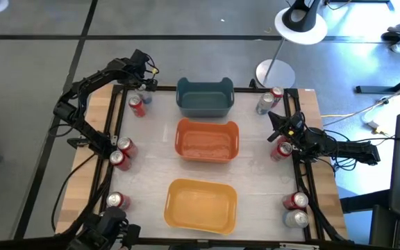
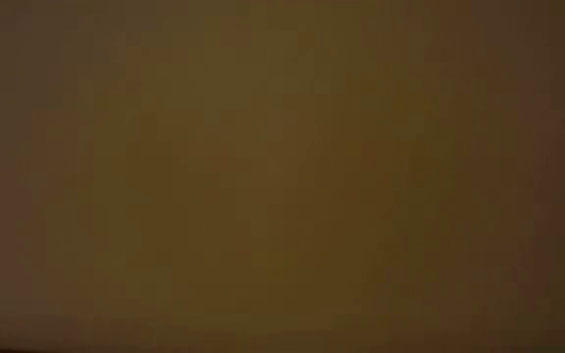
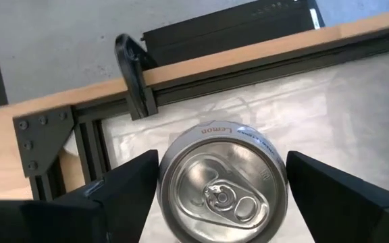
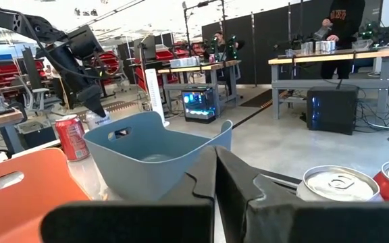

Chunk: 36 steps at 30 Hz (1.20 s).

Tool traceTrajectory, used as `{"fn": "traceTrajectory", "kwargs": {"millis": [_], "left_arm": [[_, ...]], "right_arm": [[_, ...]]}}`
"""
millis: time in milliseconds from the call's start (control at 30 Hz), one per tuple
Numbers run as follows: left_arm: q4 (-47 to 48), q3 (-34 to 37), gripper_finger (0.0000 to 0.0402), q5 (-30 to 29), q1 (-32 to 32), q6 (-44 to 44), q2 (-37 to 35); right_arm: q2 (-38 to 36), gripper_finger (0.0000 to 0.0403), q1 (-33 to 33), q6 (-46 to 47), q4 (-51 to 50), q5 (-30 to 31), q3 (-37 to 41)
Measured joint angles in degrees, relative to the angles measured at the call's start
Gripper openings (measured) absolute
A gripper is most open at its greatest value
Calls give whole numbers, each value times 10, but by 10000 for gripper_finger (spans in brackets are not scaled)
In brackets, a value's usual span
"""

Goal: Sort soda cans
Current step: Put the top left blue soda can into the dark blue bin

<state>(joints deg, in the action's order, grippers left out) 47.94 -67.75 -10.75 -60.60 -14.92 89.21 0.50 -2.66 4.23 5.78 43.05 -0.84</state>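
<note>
A silver soda can (image 3: 221,192) marked "Lemon" stands upright on the table at the far left corner. My left gripper (image 3: 221,162) comes down on it from above, open, with one finger on each side of its top. In the high view this gripper (image 1: 146,85) is beside a red can (image 1: 137,106). More cans stand along the left edge (image 1: 122,151) and the right edge (image 1: 296,201). My right gripper (image 4: 215,172) is shut on nothing and points level at the right edge (image 1: 275,123). The low view is dark and shows nothing. My left gripper brackets the silver can's upper wall (image 3: 167,175) from above, slanting down. A thin gap shows at one finger (image 3: 316,196). Whether the other finger (image 3: 130,196) touches the can, I cannot tell. The can stands upright on the table.
Three bins stand in a row down the middle: blue-grey (image 1: 205,104) at the far side, orange (image 1: 186,139) in the middle, yellow (image 1: 176,208) at the near side. A black frame rail (image 3: 248,64) runs close behind the silver can. A person stands at a bench in the room beyond.
</note>
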Motion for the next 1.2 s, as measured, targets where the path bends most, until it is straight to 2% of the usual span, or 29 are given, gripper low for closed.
{"fn": "traceTrajectory", "kwargs": {"millis": [467, 633, 1000, 1133, 1200], "left_arm": [[-10, 7, 314, -2, 3, 6, 30], [-14, 7, 314, -32, 7, 2, 30], [-5, 7, 314, -51, 43, 13, 31], [-4, 7, 313, -42, 38, 10, 31], [-2, 7, 313, -18, 31, 8, 31]], "right_arm": [[0, 5, 0, 0, -11, 0, 0], [0, 5, 0, 0, -15, 1, 0], [0, 5, 0, 0, -18, 1, -1], [0, 5, 0, 0, -18, 1, -1], [0, 5, 0, 0, -19, 1, -1]]}}
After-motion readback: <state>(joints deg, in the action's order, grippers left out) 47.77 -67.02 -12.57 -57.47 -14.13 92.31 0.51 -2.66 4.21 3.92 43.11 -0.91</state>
